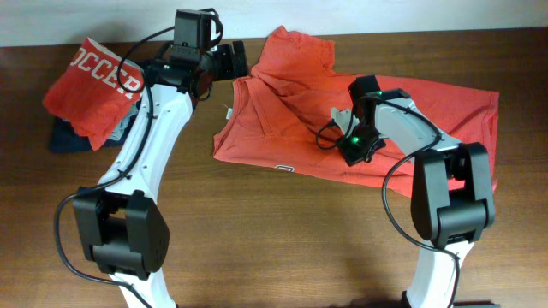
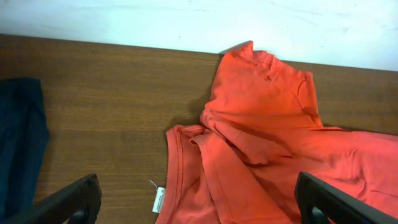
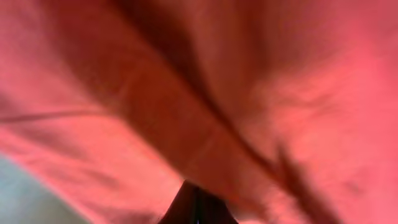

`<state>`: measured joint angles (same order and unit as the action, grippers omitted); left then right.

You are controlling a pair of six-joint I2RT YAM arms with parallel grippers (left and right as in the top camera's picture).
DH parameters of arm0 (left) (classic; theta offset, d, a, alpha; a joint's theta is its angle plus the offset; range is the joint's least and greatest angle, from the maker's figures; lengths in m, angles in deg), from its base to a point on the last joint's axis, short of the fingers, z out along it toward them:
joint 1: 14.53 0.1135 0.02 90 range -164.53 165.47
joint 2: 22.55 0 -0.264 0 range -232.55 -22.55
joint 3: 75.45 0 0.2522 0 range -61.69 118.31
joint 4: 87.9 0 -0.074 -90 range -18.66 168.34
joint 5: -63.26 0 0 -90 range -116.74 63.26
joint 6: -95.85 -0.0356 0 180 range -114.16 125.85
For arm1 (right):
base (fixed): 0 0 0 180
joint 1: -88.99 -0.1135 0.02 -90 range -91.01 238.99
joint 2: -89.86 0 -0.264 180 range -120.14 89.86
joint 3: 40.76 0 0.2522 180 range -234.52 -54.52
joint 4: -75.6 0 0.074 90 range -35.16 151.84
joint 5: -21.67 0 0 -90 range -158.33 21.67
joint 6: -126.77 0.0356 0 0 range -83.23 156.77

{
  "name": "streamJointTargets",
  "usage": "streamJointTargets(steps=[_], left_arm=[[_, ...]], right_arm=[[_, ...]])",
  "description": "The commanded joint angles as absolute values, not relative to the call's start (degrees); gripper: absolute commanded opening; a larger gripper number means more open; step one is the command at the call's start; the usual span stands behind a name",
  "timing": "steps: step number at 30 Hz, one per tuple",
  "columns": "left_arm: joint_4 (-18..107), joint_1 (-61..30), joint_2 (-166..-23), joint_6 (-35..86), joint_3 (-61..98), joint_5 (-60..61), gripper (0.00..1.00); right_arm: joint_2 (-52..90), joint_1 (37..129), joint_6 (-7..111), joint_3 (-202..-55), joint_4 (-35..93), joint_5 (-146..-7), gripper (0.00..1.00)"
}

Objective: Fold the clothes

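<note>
Overhead: shirt (image 1: pixel 291 120), coral-red, crumpled, spread on the bench (image 1: pixel 257 231) from centre to right. Lettered red garment (image 1: pixel 90 85), folded, far left, lying on a navy garment (image 1: pixel 62 139). The left fingers (image 1: pixel 233 60) are wide apart, just beside the shirt's upper-left edge. The right fingers (image 1: pixel 349 157) are together, down on a fold mid-shirt.

Left wrist: neckline and one sleeve of the shirt (image 2: pixel 261 124) between the parted fingers; a white label (image 2: pixel 158 200) at the edge; navy cloth at far left.

Right wrist: blurred red cloth (image 3: pixel 205 93) fills the view. Dark fingertips meet at the bottom; whether they pinch cloth, cannot tell.
</note>
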<state>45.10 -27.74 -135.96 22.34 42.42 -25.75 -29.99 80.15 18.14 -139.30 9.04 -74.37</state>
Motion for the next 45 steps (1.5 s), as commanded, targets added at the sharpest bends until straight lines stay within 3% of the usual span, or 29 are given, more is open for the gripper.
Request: streamJointTargets(steps=[1, 17, 31, 45], left_arm=[[45.04, -27.85, -136.24, 22.29, 43.32, -26.14, 0.99], [45.04, -27.85, -136.24, 22.29, 43.32, -26.14, 0.99], [45.04, -27.85, -136.24, 22.29, 43.32, -26.14, 0.99], [45.04, -27.85, -136.24, 22.29, 43.32, -26.14, 0.99]], right_arm=[[-30.19, 80.04, 18.49, -139.08, 11.16, -67.09, 0.04], [-30.08, 80.11, 25.75, -142.90, 21.68, -52.28, 0.04], [-25.71, 80.37, 32.61, -150.16, -7.04, -60.45, 0.04], [-25.80, 87.80, 34.93, -134.25, 3.21, -61.83, 0.04]])
